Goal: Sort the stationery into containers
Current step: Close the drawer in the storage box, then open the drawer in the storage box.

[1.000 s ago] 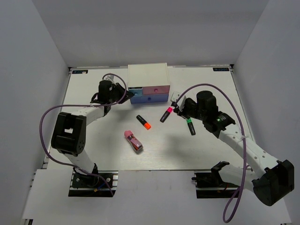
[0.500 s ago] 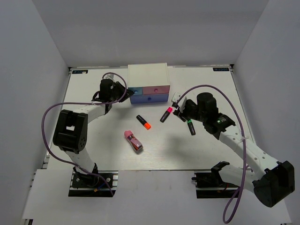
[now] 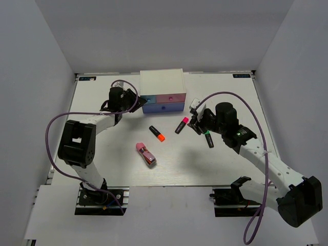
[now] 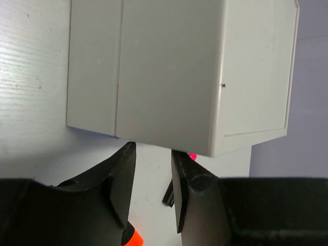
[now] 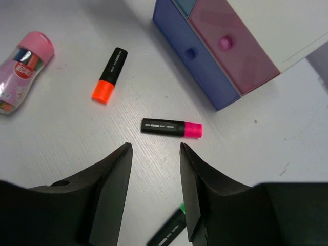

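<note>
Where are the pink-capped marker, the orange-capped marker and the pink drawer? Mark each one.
pink-capped marker [image 5: 171,127], right wrist view, on its black barrel near the cap.
orange-capped marker [image 5: 111,74], right wrist view, on its black barrel.
pink drawer [image 5: 238,55], right wrist view, on its front face beside the knob.

White arm links [image 3: 267,163], black joint housings [image 3: 77,147], purple cables [image 3: 223,93], black wedge-shaped jaws.

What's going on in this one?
Two robot arms are sorting stationery on a table. The left gripper sits open and empty at the left side of the white drawer cabinet. The right gripper hovers open close to the pink-capped marker, holding nothing. The orange marker, green marker and pink case lie loose on the table.
</note>
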